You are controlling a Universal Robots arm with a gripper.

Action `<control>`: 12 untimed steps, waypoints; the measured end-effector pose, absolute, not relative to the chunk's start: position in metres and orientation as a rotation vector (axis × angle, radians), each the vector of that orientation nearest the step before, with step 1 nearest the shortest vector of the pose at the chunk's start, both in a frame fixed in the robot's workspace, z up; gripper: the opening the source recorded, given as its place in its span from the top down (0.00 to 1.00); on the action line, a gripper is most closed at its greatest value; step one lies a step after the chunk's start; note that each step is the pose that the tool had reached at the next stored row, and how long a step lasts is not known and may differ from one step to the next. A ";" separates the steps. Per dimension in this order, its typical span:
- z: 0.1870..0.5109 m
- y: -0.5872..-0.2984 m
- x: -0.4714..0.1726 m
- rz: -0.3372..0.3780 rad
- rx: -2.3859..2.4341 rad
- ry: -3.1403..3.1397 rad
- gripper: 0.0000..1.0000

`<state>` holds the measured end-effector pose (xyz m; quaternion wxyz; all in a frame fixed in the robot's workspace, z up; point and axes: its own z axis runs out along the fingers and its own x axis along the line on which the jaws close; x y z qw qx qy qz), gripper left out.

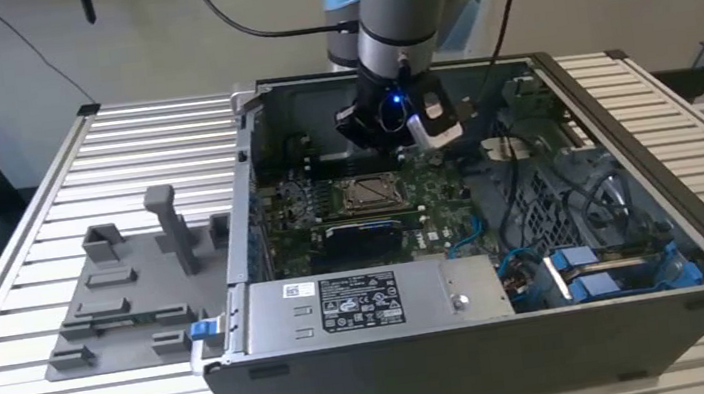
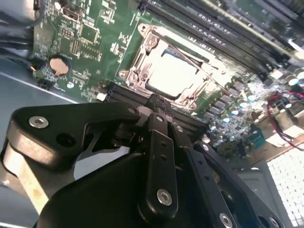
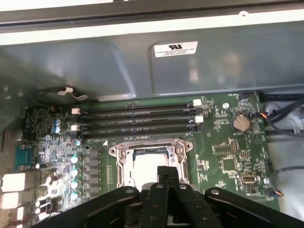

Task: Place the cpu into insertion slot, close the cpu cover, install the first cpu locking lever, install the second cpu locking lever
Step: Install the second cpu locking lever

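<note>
The arm stood inside the open computer case (image 1: pixel 681 247), its gripper (image 2: pixel 159 102) poised above the motherboard (image 3: pixel 228 142) and just beside the insertion slot (image 1: pixel 370 193). The fingertips were drawn together to a narrow point with nothing visible between them.

The cpu (image 2: pixel 172 75) lay seated in the slot, its pale metal face showing through the opening of the cpu cover (image 2: pixel 142 61). In both wrist views the cover appeared to lie flat over the chip, so the placing and closing steps looked done (a judgement from how the frame lay).

A thin locking lever (image 2: pixel 199 64) crossed the cover at a slant in the second wrist view; whether it was latched could not be told. The step in hand appeared to be the first lever. That calls for the closed fingertips to bear on the rod, press it down and tuck it sideways beneath its catch, without scraping the board.
</note>
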<state>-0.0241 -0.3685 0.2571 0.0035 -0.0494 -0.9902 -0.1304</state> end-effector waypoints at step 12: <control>0.257 -0.394 -0.029 -0.405 -0.155 -3.104 0.89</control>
